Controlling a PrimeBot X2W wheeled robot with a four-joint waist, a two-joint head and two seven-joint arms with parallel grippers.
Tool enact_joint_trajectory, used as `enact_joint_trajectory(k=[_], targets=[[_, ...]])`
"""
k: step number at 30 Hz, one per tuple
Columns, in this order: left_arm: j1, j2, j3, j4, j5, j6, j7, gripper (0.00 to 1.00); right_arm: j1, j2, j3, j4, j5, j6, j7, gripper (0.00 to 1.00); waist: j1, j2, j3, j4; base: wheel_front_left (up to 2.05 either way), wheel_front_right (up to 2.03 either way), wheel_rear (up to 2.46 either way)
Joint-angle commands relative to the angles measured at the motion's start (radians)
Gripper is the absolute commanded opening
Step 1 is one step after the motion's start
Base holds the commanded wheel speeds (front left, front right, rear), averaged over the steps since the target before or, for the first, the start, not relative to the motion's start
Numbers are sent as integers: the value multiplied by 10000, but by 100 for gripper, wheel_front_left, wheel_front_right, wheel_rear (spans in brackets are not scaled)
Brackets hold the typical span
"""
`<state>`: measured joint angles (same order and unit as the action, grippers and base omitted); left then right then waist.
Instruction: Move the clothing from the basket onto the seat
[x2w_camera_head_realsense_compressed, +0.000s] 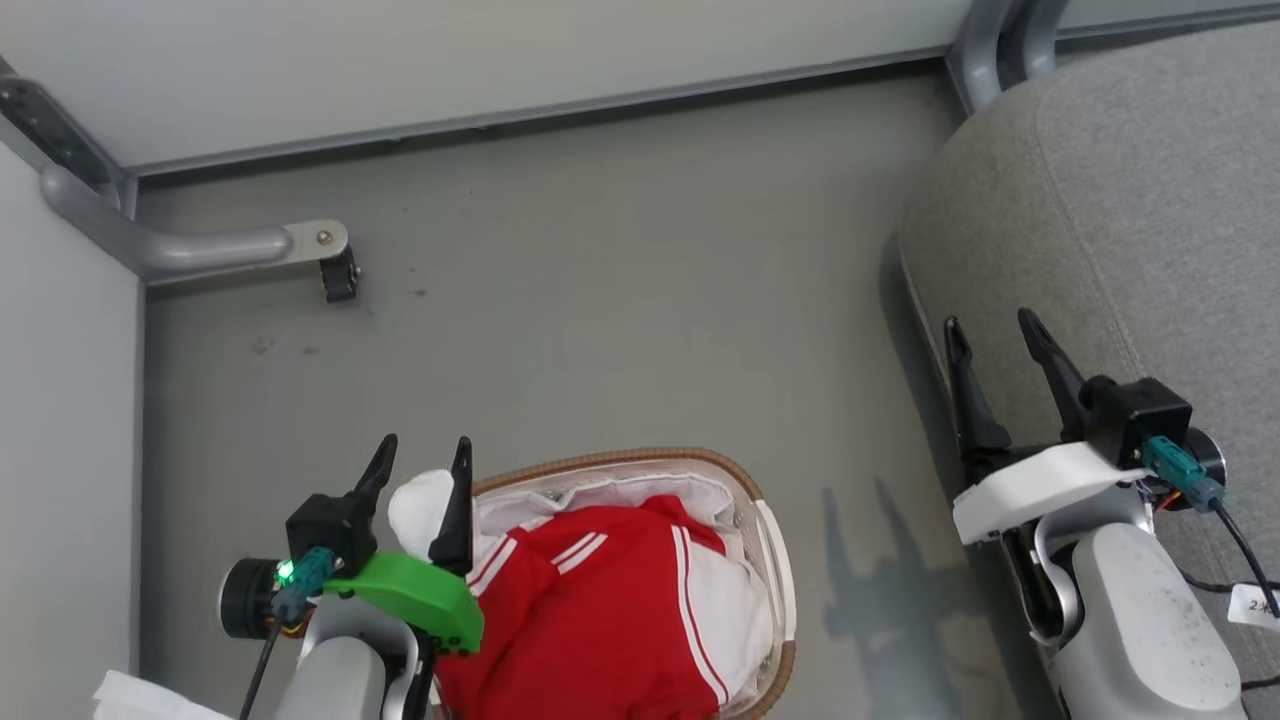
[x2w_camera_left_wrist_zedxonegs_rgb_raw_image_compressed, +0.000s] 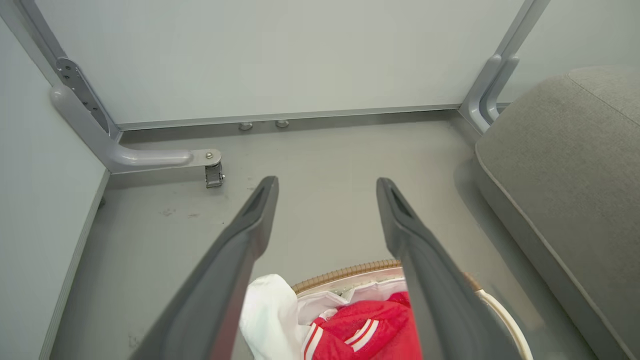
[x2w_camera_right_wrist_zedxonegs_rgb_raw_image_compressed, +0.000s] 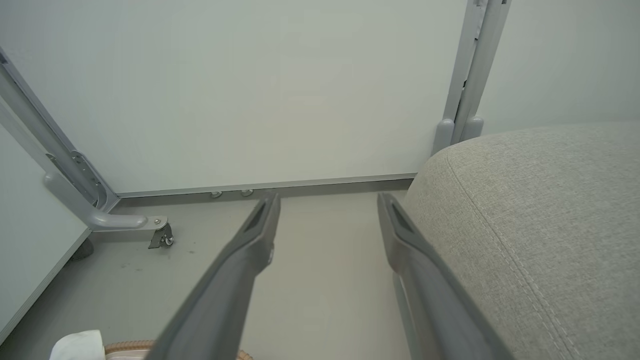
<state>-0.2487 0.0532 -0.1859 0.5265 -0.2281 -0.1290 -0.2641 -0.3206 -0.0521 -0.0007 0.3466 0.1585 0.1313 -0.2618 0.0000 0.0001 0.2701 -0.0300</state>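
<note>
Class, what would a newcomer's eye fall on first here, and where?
The red clothing heaped in the basket at the bottom of the head view, beside the open left gripper. Next, the big grey seat at right, with the open right gripper at its edge.

Red, white-striped clothing (x2w_camera_head_realsense_compressed: 610, 610) lies heaped in the oval white-lined basket (x2w_camera_head_realsense_compressed: 775, 560) on the floor, near the grey seat (x2w_camera_head_realsense_compressed: 1120, 220).

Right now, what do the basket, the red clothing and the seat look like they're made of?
The basket looks like it's lined with soft white cloth, with a brown woven rim, perhaps wicker or an imitation. The clothing seems a thin, slightly shiny sports knit, probably synthetic; it folds softly. The seat is matte grey woven upholstery: visible weave and a stitched seam.
</note>
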Motion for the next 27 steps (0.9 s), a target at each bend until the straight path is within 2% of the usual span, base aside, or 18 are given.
enact_joint_trajectory(k=[1,15,20,27], targets=[[-333,75,-141,162,-107,-33,-2,100,-237,-8,4,-67,99,-10,-42,100,0,-1,997,-277,0,0,0],[-1912,509,-1894,2773,-1082,-31,-2,100,-1069,-7,492,-241,626,-10,-43,100,0,-1,3019,-794,0,0,0],[-2510,523,-3009,3743,-1511,-31,-2,100,-1321,-3,613,-313,783,-10,-43,100,0,-1,3603,-989,0,0,0],[-3249,777,-4977,4196,-2428,-31,-2,100,-1599,-4,772,-391,955,-10,-43,100,0,-1,4372,-1209,0,0,0]])
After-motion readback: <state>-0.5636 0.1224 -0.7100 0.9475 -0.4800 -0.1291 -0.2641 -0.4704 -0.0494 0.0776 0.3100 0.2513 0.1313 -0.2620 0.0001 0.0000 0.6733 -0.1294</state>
